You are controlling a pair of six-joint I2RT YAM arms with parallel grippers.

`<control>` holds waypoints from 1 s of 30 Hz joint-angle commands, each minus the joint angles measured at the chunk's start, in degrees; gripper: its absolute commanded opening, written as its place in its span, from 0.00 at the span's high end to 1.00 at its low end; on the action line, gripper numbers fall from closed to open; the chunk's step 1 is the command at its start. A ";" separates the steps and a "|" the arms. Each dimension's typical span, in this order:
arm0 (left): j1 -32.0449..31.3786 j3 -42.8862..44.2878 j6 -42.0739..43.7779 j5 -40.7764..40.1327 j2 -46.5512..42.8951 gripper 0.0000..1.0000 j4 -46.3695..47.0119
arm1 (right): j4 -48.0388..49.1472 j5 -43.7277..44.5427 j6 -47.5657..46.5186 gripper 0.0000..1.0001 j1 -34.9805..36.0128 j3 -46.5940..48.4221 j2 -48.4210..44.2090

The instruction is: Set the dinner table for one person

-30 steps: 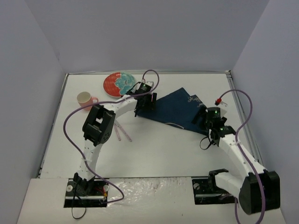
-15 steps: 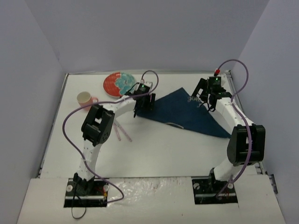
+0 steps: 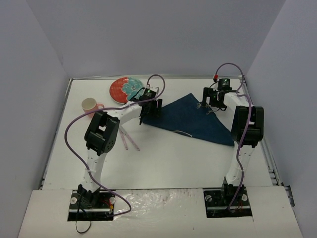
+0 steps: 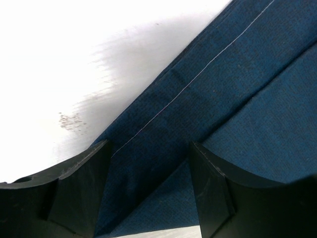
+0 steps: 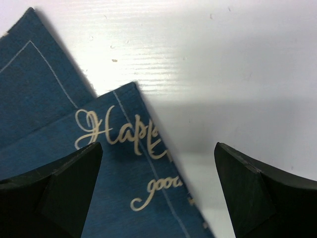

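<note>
Since a second ago the right hand [image 3: 214,97] has swung from the near right edge of the placemat [image 3: 193,119] up to its far right corner. The left hand [image 3: 151,110] is parked where it was, at the left corner.

Layout:
- table [image 3: 173,163]: white, fills the floor between the lavender walls [image 3: 39,74] and sits under both arms. By my read, nothing is laid out as a setting yet.
- placemat: far right of centre, skewed, doubled over into a rough triangle. The right wrist view shows the lettered corner on top of a second layer. The left wrist view shows a fold running between the fingers.
- plate [image 3: 126,89]: far left, just beside the left hand.
- cup [image 3: 90,104]: left of the plate, apart from it.
- pink sticks [image 3: 130,140]: on the table by the left arm [image 3: 106,131]. Can't tell what they are.

Hands:
- right: spread wide above the lettered corner, gripping nothing.
- left: fingers apart, straddling the folded edge, not clamped on it as far as I can see.

Risks:
- The left hand pinches both layers, so the whole placemat drags instead of unfolding.
- The corner lies flat on the table, so the right fingers may scrape the table and close on nothing.
- Uneven pulls bunch the placemat further.
- A left arm sweep could clip the plate or knock the sticks.
</note>
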 commanded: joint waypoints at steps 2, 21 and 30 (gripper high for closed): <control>1.59 -0.33 0.39 -0.53 -2.86 0.41 -1.82 | 0.90 -6.23 -8.57 0.08 -0.25 3.77 0.92; 1.70 1.03 0.39 -0.45 -0.79 0.40 -2.69 | -2.17 -13.04 -12.75 0.46 1.30 1.71 4.45; 1.70 1.16 0.44 -0.58 -0.43 0.41 -3.19 | -2.79 -12.06 -13.10 0.76 1.53 3.54 4.49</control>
